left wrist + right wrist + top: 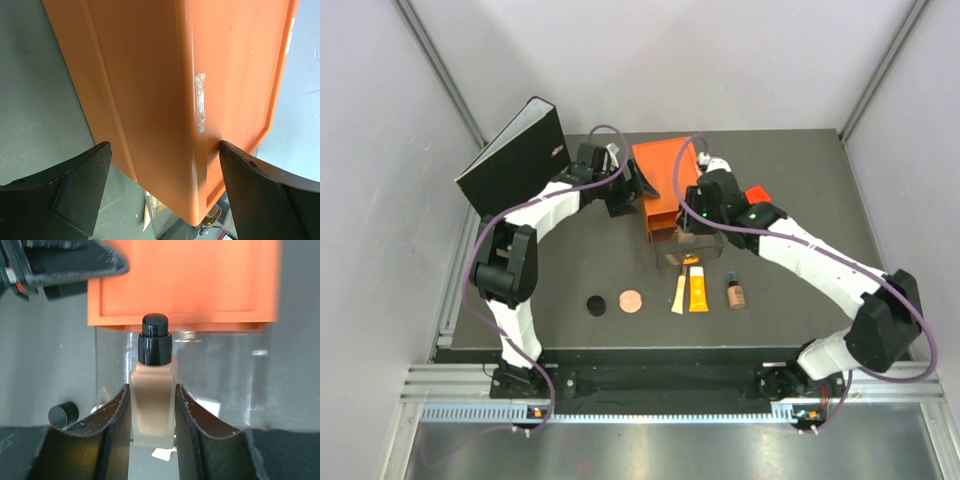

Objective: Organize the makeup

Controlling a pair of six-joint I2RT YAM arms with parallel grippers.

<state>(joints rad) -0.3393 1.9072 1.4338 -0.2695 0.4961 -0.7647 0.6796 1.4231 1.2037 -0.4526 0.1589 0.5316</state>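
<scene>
My right gripper [152,390] is shut on a tan bottle [152,372] with a black cap, held upright in front of the clear compartment [220,370] under the large orange box [185,280]. In the top view the right gripper [692,222] is at that box's near right side. My left gripper [165,147] stands open, straddling a corner of the orange box [150,75]; in the top view the left gripper [632,190] is at the box's left side. On the table lie a black disc [596,304], a copper disc [631,300], a beige tube [678,295], an orange-yellow tube [698,290] and another tan bottle [735,292].
A black binder [515,155] stands open at the back left. A small red cube [758,195] sits right of the orange box [660,170], behind my right arm. A small black round thing [63,415] shows low on the left of the right wrist view.
</scene>
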